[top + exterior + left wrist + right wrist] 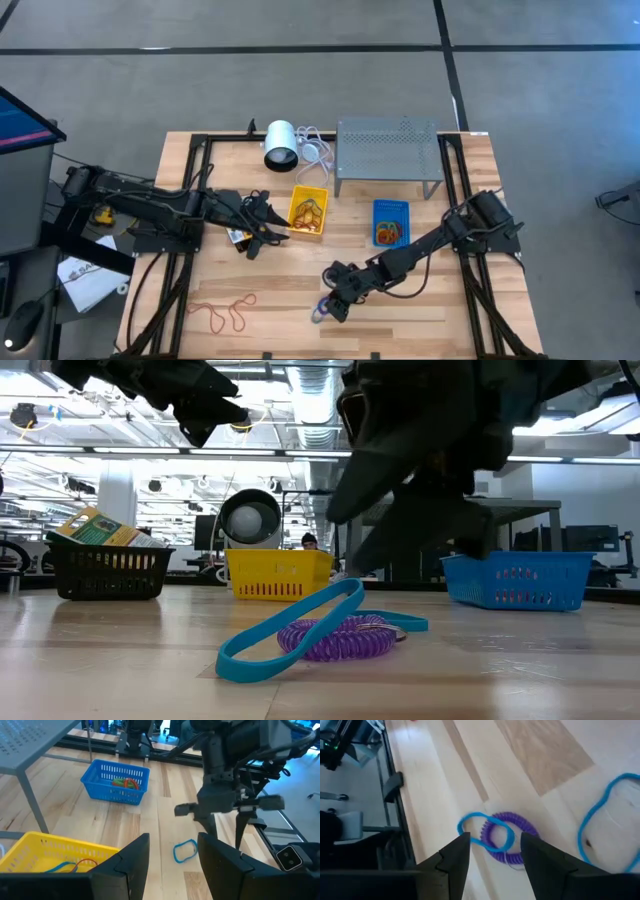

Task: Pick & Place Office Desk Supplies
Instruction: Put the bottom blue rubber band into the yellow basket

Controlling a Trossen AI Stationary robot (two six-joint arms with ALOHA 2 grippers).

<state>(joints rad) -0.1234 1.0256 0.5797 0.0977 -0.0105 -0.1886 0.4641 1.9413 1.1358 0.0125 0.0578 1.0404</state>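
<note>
Tabletop point(420, 300) is pale wood planking in a black frame, set on a grey floor. Across it, in your low view, you see a big hall with ceiling ducts and strip lights, and a person's head far back behind the yellow bin point(277, 575).

At the table's back edge sit a white cylinder point(281, 144) with its cable and a grey perforated stand point(388, 150). Yellow bin holds loops; the blue bin point(390, 222) to its right holds red, orange and green bands. A black bin point(108, 572) with yellow-and-green packets point(100, 530) stands on the left in the low view. Red and orange loops point(225, 311) lie loose near the front left.

Your right gripper point(490, 857) hangs low over the front centre, fingers apart, empty. Just ahead of its tips lie a purple coiled band point(507, 837) and a blue band point(485, 832) looped across it, touching each other; a second blue band point(600, 825) lies nearby. Whether the tips touch the wood, you cannot tell.

Your left gripper point(172, 865) hovers beside the yellow bin's left side, fingers apart, holding nothing.
</note>
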